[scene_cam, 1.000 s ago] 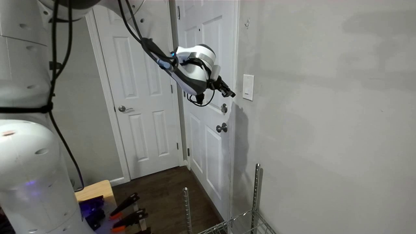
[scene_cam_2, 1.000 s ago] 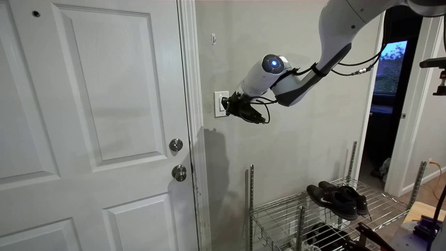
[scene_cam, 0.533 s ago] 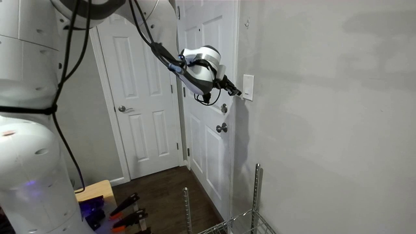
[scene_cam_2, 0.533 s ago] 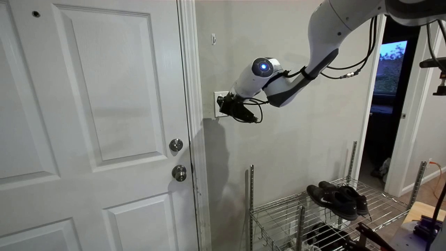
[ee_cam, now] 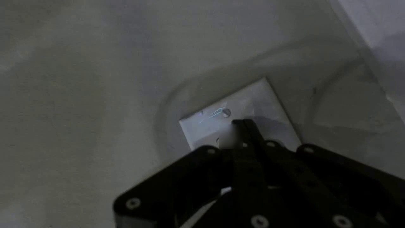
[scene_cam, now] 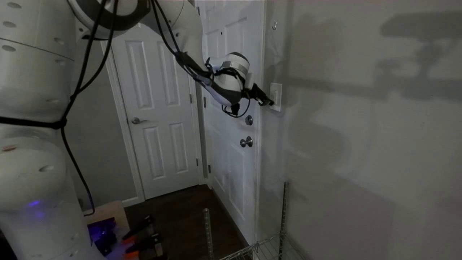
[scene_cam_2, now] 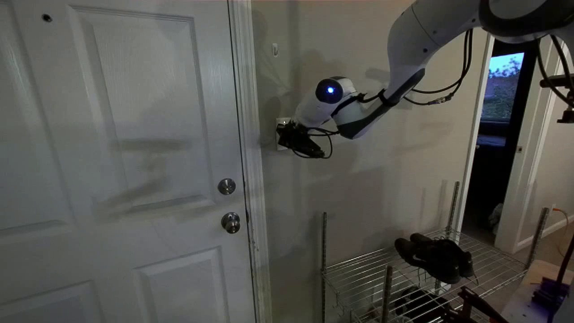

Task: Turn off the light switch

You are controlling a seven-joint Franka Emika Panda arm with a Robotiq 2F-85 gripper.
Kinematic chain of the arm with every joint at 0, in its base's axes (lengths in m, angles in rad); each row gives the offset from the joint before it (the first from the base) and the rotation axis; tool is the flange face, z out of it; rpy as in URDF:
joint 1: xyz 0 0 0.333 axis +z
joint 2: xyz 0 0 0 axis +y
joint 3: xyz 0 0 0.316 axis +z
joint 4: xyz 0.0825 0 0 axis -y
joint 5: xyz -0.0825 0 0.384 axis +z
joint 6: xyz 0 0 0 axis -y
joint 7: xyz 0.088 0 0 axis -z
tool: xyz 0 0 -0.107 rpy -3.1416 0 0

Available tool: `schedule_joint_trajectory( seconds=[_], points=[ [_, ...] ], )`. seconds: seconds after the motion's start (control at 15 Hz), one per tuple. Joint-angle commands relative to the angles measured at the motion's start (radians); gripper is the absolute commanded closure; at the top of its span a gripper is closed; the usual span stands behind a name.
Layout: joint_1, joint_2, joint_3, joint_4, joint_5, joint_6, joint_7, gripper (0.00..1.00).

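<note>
Switch (ee_cam: 243, 104), gripper (ee_cam: 243, 121): jaws together, nothing held.
Switch likely off (dim surroundings); snagging on withdrawal could flip it on.

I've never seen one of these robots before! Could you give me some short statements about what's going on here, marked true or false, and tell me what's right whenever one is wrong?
1. The end effector is right at the light switch. True.
2. Its jaws are spread wide apart. False: they are shut together.
3. The light switch is mounted on a door. False: it is on the wall, beside the door frame.
4. The deadbolt sits above the round door knob. True.
5. A pair of black sneakers lies on the wire rack. True.
6. The end effector is gripping the round door knob. False: the knob is untouched, lower than the switch.
</note>
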Motion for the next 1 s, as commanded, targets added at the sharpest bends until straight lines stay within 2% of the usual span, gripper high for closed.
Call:
schedule_joint_trajectory(
  seconds=[0.0,0.27,0.53,0.93],
  points=[
    [-0.001,0.017,-0.004,0.035,-0.001,-0.018,0.024,0.98],
    [-0.013,-0.009,0.003,-0.019,0.053,0.019,-0.019,0.98],
    [-0.015,-0.104,-0.004,-0.138,0.010,0.097,0.021,0.98],
    [-0.018,-0.175,-0.019,-0.239,0.033,0.135,-0.008,0.99]
  ],
)
